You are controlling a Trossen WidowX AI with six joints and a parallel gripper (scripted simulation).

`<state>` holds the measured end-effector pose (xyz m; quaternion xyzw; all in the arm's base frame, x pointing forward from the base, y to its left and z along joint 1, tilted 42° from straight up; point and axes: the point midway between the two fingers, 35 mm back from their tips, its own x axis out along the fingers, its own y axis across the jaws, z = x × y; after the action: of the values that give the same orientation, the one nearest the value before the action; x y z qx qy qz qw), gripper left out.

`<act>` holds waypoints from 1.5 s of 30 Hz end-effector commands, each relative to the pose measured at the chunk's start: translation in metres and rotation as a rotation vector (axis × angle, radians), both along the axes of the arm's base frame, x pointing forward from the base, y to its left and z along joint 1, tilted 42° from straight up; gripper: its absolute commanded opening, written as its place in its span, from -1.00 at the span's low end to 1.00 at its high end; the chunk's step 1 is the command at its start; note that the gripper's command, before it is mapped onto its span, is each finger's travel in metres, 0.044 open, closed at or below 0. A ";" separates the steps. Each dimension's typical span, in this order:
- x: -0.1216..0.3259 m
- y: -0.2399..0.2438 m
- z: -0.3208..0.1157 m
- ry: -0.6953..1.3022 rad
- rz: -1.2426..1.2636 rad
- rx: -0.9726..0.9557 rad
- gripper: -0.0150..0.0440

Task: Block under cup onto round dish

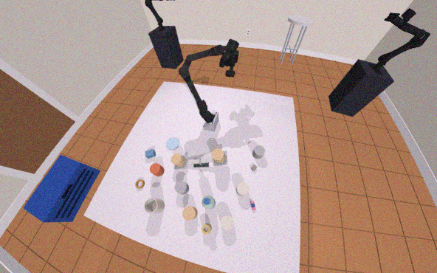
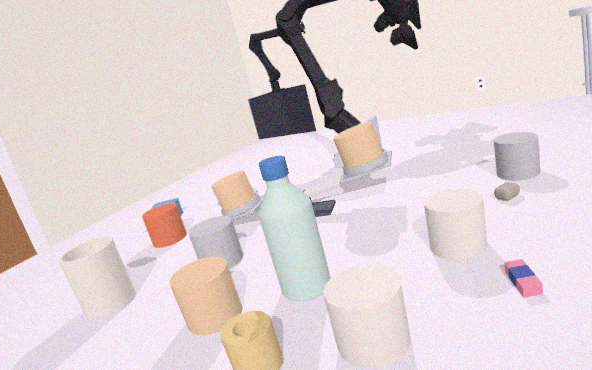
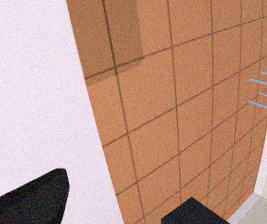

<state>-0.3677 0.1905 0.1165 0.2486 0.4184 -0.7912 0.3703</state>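
Two identical light-orange cups stand upside down on the balance [image 1: 201, 164] [image 2: 324, 208]. The left cup [image 1: 178, 159] [image 2: 234, 192] is on the lower end, and the right cup [image 1: 218, 155] [image 2: 359, 146] is on the raised end. No block shows under either cup. The round light-blue dish [image 1: 173, 143] lies behind the left cup, nearer the arm's base, with no cup on it; in the exterior view it is mostly hidden. My gripper [image 1: 229, 68] [image 2: 394, 30] [image 3: 170, 171] is open and empty, high above and behind the balance, away from both cups and the dish.
Around the balance stand a red cup [image 1: 156, 170] [image 2: 164, 225], a blue block [image 1: 150, 153], grey cylinders [image 1: 258, 151] [image 2: 517, 156], a tall green bottle [image 1: 208, 202] [image 2: 293, 240], cream cylinders [image 1: 243, 189] [image 2: 456, 225], another orange cylinder [image 1: 190, 213] [image 2: 206, 296] and a small stone [image 1: 253, 167] [image 2: 507, 191].
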 end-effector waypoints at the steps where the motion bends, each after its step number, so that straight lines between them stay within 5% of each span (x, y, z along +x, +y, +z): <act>1: 0.017 0.014 -0.005 -0.072 -0.110 -0.019 1.00; 45: 0.250 0.120 -0.017 -0.590 -1.477 -0.200 1.00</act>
<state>-0.1353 0.3112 0.1020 0.6137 -0.0106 -0.7831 -0.0998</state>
